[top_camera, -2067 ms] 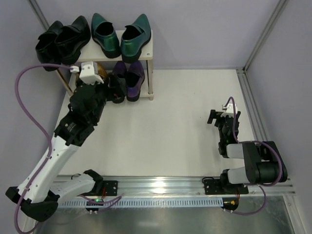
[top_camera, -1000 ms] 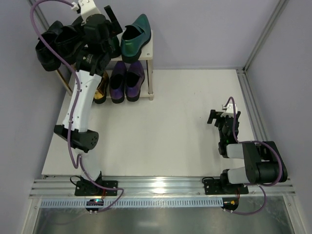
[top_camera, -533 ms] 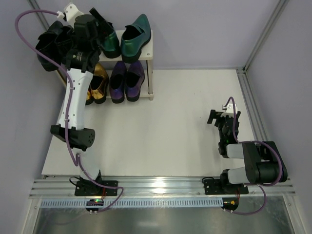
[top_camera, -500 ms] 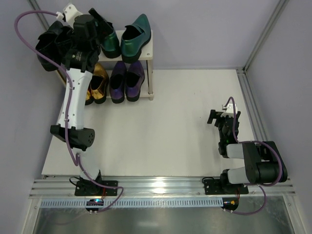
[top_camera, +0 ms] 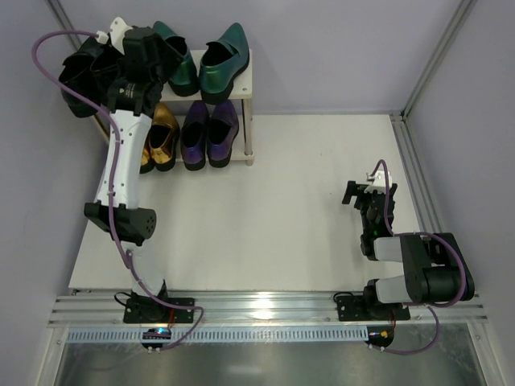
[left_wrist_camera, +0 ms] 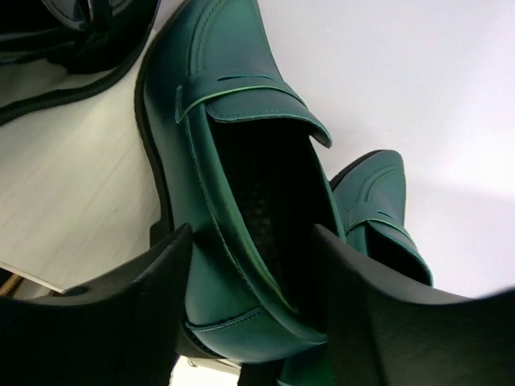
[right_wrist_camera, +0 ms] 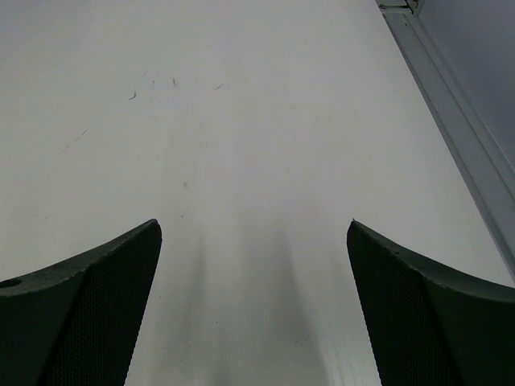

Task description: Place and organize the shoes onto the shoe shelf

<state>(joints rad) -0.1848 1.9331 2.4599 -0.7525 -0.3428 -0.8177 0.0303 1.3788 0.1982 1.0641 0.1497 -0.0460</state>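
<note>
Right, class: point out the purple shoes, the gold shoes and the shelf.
purple shoes (top_camera: pixel 224 122): top view, upper of the shoe further right.
gold shoes (top_camera: pixel 164 121): top view, glossy gold upper.
shelf (top_camera: pixel 249 84): top view, right edge of the upper board.

Colour rundown: the green loafer (left_wrist_camera: pixel 233 137) between the matte black fingers (left_wrist_camera: pixel 137 314) of the left gripper (left_wrist_camera: pixel 251 241) is glossy metallic green, with a black inside and a black sole. Its twin (left_wrist_camera: pixel 378 209) on the gripper's right is the same green. The black shoes (left_wrist_camera: pixel 80 40) on its left are shiny too. The shelf board (left_wrist_camera: pixel 72 185) under it is pale whitish wood-grain. Below the gripper there's a metallic gold pair (top_camera: pixel 163 133) and a purple pair (top_camera: pixel 224 129). The left arm (top_camera: pixel 117 173) is white, its cable (top_camera: pixel 56 34) purple. The right gripper (right_wrist_camera: pixel 253 229) has black mesh-textured fingers over the white table (right_wrist_camera: pixel 257 121).
</note>
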